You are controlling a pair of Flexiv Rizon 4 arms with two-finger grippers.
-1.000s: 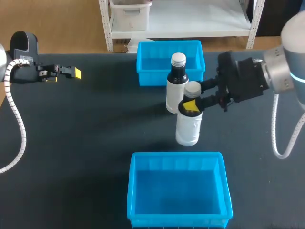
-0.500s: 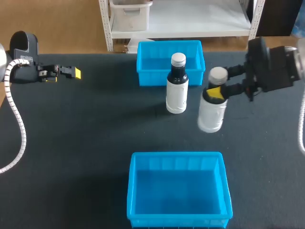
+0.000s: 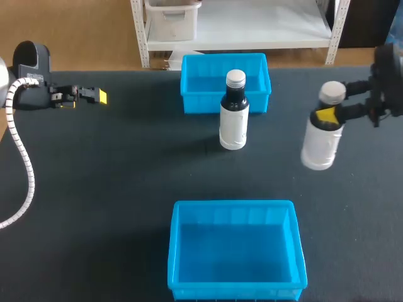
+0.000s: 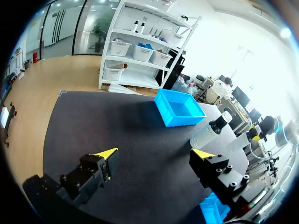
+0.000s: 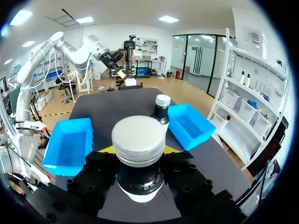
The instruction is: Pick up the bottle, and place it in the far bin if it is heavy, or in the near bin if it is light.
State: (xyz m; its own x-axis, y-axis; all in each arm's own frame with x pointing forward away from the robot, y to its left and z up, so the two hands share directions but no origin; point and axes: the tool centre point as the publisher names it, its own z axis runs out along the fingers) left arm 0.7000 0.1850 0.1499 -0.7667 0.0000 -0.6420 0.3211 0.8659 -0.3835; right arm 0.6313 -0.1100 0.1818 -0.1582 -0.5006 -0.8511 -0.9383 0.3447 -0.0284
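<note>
White plastic bottle [image 3: 320,143], pale-capped, hangs at three o'clock, neck pinched between the jaws of the right gripper [image 3: 329,115]. Left gripper [image 3: 96,96] sits at ten o'clock, jaws spread.

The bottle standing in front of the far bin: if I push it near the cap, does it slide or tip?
Probably tips: the standing bottle is tall and narrow on a small base. Once down, its round body would likely roll. Its dark upper part may mean liquid inside, so possibly heavy.
</note>
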